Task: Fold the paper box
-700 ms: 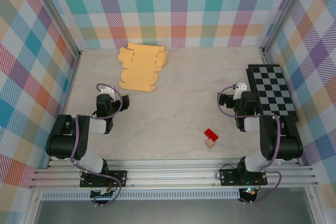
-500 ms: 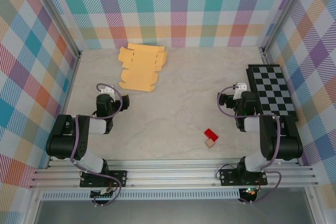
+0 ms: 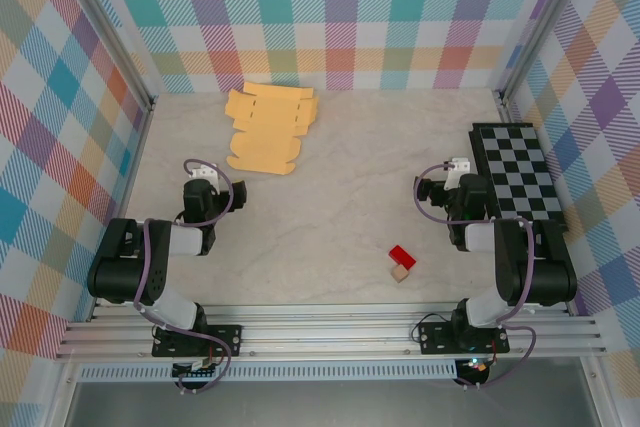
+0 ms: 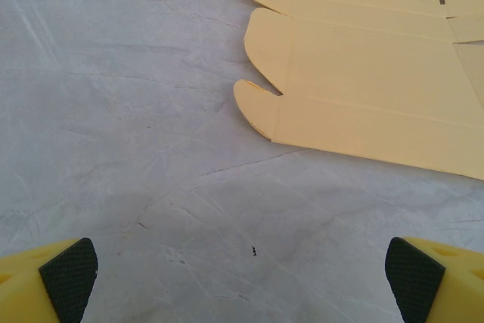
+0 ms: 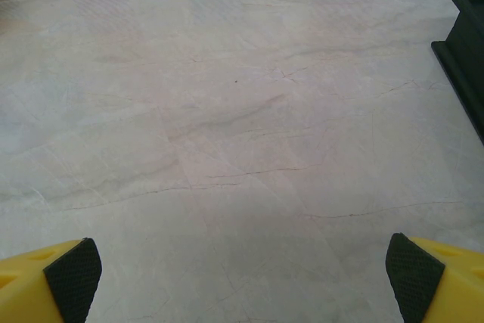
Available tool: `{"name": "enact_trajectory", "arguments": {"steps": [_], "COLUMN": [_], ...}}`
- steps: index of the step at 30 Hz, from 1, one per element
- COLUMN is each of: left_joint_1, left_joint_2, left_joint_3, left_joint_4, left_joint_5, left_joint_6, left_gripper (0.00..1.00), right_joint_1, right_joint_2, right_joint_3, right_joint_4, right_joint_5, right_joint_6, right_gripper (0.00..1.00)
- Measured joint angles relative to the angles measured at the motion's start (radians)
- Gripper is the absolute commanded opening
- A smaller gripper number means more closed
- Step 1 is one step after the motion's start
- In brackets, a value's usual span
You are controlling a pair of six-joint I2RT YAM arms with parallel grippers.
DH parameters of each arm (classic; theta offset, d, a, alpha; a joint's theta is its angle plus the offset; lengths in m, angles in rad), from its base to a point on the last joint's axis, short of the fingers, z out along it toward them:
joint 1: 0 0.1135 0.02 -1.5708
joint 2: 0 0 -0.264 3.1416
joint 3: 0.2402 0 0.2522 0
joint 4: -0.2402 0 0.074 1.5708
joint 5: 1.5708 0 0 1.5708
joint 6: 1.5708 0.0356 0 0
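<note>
Comparing views: the top camera takes in the whole paper box (image 3: 268, 132), the checkered board (image 3: 520, 172) and the red block (image 3: 401, 256); my left wrist camera resolves the rounded flaps and slots.
Box location: far-left counter (image 3: 350, 177), lying flat, ahead of my left pincer (image 4: 242, 270).
Box axis: panels stacked far-to-near, creases running across.
Box look: pale orange-yellow die-cut sheet, unfolded.
Pincers: left and right pincer (image 5: 242, 270) both spread apart, empty.

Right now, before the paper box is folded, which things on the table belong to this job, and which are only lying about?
For the job: paper box, a flat unfolded sheet.
Just lying about: red block beside a tan cube; checkered board at the right.
</note>
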Motion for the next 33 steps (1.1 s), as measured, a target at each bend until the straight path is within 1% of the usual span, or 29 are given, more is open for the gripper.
{"name": "enact_trajectory", "arguments": {"steps": [5,7,9,12,15,16,18,20,23,26,33], "left_joint_1": [0.0,-0.013,-0.038,-0.053,-0.047,-0.034,-0.011,0.004,-0.006,-0.059,-0.192], "left_joint_2": [0.0,-0.019,-0.08,-0.185,-0.261,-0.275,-0.267,-0.216,-0.079,0.064,0.38], "left_joint_3": [0.0,0.007,0.044,0.167,0.271,0.299,0.352,0.423,0.566,0.705,1.051], "left_joint_4": [0.0,-0.048,-0.176,-0.374,-0.454,-0.478,-0.525,-0.587,-0.678,-0.769,-0.996], "left_joint_5": [0.003,-0.039,-0.097,-0.182,-0.248,-0.248,-0.207,-0.161,-0.113,-0.089,-0.084], "left_joint_6": [0.0,0.0,-0.008,-0.035,-0.11,-0.154,-0.23,-0.299,-0.378,-0.417,-0.428], "left_gripper": [1.0,1.0,1.0,1.0,1.0,1.0,1.0,1.0,1.0,1.0,1.0], "right_joint_1": [0.0,0.003,0.019,0.034,0.042,0.046,0.053,0.066,0.095,0.121,0.172], "right_joint_2": [0.0,-0.003,-0.029,-0.07,-0.105,-0.119,-0.143,-0.162,-0.179,-0.185,-0.191], "right_joint_3": [0.0,0.008,0.045,0.184,0.338,0.38,0.438,0.482,0.526,0.549,0.554], "right_joint_4": [-0.001,-0.034,-0.143,-0.358,-0.518,-0.565,-0.64,-0.714,-0.813,-0.893,-1.003], "right_joint_5": [-0.008,-0.021,-0.005,0.04,0.072,0.079,0.09,0.094,0.095,0.089,0.066], "right_joint_6": [-0.001,-0.005,-0.007,0.019,0.072,0.09,0.119,0.14,0.159,0.178,0.224], "right_gripper": [1.0,1.0,1.0,1.0,1.0,1.0,1.0,1.0,1.0,1.0,1.0]}}
